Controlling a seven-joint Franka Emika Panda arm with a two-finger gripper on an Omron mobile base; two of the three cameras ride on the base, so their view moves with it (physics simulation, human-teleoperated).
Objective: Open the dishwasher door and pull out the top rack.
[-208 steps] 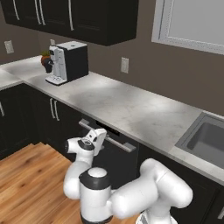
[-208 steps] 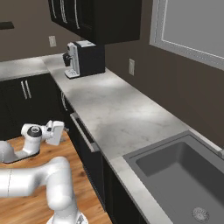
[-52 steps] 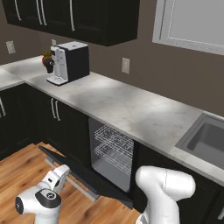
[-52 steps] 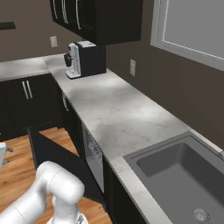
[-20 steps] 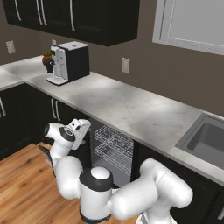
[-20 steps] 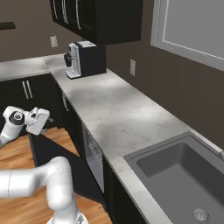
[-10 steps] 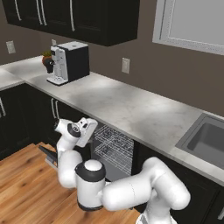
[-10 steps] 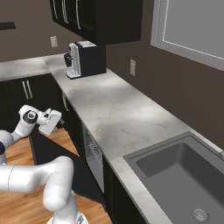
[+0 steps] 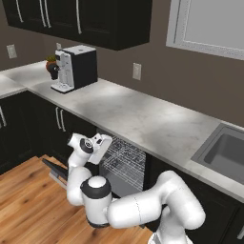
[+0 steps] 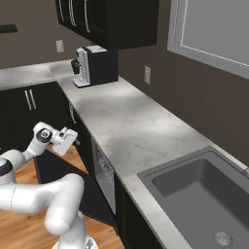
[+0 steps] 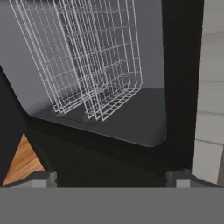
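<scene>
Door (image 9: pixel 59 172) already dropped open, lying flat below the claw (image 9: pixel 104 147). Claw jaws wide apart, empty, poised at the dishwasher mouth. Just beyond it, top rack (image 11: pixel 94 57) sits fully inside the tub, untouched — reaching in, gripping and pulling it out remain

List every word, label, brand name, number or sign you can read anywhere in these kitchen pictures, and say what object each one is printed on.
None: no readable text shows in any view.
The coffee machine carries no legible brand or label.
The dishwasher door, the wire racks and the wall outlet show no lettering or numbers.
</scene>
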